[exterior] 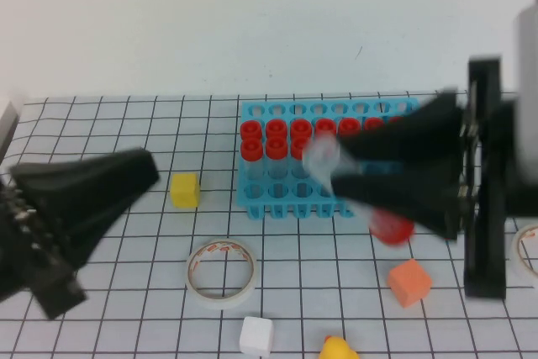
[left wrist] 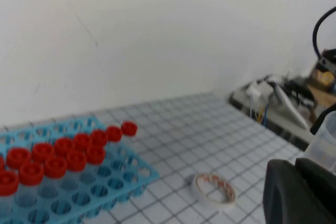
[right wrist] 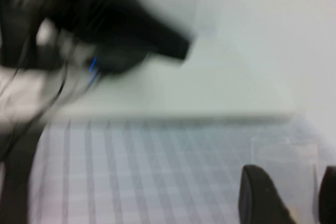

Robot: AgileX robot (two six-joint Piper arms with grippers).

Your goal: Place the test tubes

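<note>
- Across the whole scene runs a white worktop with a black grid (exterior: 126,124). Both wrist views show a cluttered bench with cables past its edge.
- At the middle of the back edge stands a blue plastic test-tube rack (exterior: 294,208), with red-capped tubes (exterior: 288,138) filling its rear rows. The left wrist view shows the same rack (left wrist: 105,182) from the side.
- Over the rack's front right corner hangs the right gripper (exterior: 345,176), partly closed around a tube.
- Near the left edge, low, sits the left gripper (exterior: 139,176), fully closed and empty.
- Towards the front edge, left of centre, lies a white roll of tape (exterior: 195,275). It also shows in the left wrist view (left wrist: 210,182).
- The clear plastic test tube (exterior: 319,157) is held tilted, with its red cap (exterior: 391,228) below the gripper, just off the rack's front. The right wrist view shows its clear body (right wrist: 286,153) between two dark fingers (right wrist: 260,198).
- An orange cube (exterior: 409,281), a yellow cube (exterior: 185,190) and a white cube (exterior: 256,335) lie apart.
- A small yellow toy (exterior: 338,348) is at the front edge.
</note>
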